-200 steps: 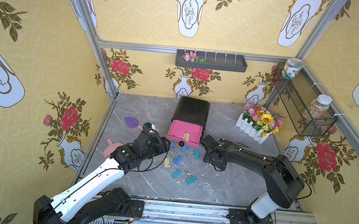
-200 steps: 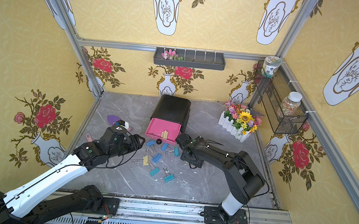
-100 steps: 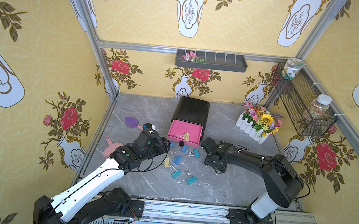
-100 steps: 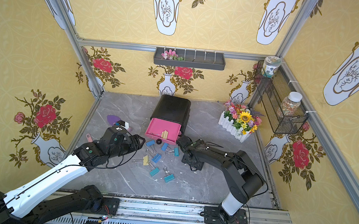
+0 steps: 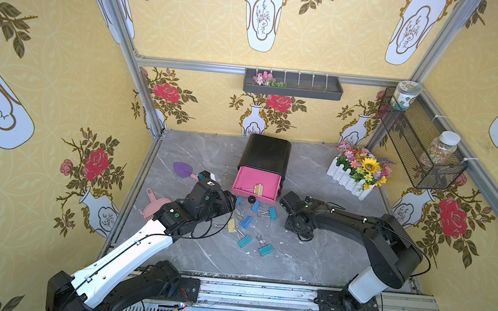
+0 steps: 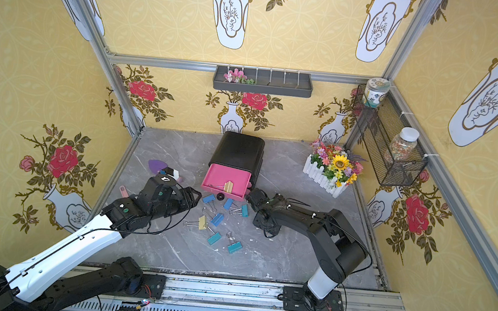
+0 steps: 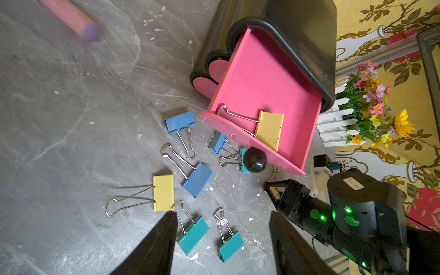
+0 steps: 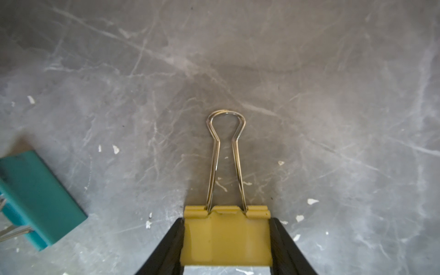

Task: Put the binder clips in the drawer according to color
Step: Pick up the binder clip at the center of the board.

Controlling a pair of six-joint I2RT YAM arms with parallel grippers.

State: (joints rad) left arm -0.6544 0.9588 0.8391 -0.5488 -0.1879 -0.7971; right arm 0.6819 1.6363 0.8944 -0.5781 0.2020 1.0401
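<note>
Looking light, stiff and slick, the yellow binder clip [image 8: 226,238] lay on the counter [image 5: 201,251] beside the open pink drawer [image 5: 248,176], best gripped across its body, not its wire handles. The right end effector [image 8: 226,221] pinched that body's sides; the left end effector [image 7: 222,214] hung open, empty.

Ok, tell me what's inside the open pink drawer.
One yellow clip lies in the drawer by its front panel; the rest of the visible floor is bare. The back end is hidden under the black cabinet.
</note>
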